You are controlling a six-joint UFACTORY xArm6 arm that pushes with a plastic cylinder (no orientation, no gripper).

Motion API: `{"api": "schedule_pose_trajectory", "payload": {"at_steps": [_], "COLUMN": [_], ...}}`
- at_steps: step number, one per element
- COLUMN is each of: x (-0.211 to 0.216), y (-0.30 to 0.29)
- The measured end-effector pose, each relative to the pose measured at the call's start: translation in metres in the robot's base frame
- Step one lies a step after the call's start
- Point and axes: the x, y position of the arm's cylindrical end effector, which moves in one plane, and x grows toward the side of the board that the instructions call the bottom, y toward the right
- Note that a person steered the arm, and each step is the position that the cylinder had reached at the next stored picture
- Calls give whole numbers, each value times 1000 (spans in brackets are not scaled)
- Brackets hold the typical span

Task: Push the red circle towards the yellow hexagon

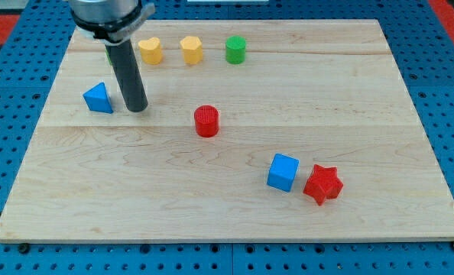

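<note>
The red circle [206, 121] stands near the middle of the wooden board. The yellow hexagon [191, 50] sits near the view's top, above and slightly left of the red circle. A second yellow block, heart-like in shape [150, 50], lies just left of the hexagon. My tip [137, 108] rests on the board well to the left of the red circle, apart from it, and just right of a blue triangle [98, 98]. The rod rises toward the view's top left.
A green circle [235, 50] sits right of the yellow hexagon. A blue cube [283, 172] and a red star [322, 184] lie side by side at the lower right. A bit of green [108, 55] shows behind the rod. The board's edge [227, 241] runs along the bottom.
</note>
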Motion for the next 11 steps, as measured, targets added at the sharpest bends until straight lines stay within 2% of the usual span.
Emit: {"api": "schedule_pose_trajectory", "payload": {"at_steps": [1, 3, 4, 5, 7, 9, 11], "x": [36, 76, 81, 60, 44, -4, 11], "y": [10, 99, 143, 154, 80, 27, 77]}}
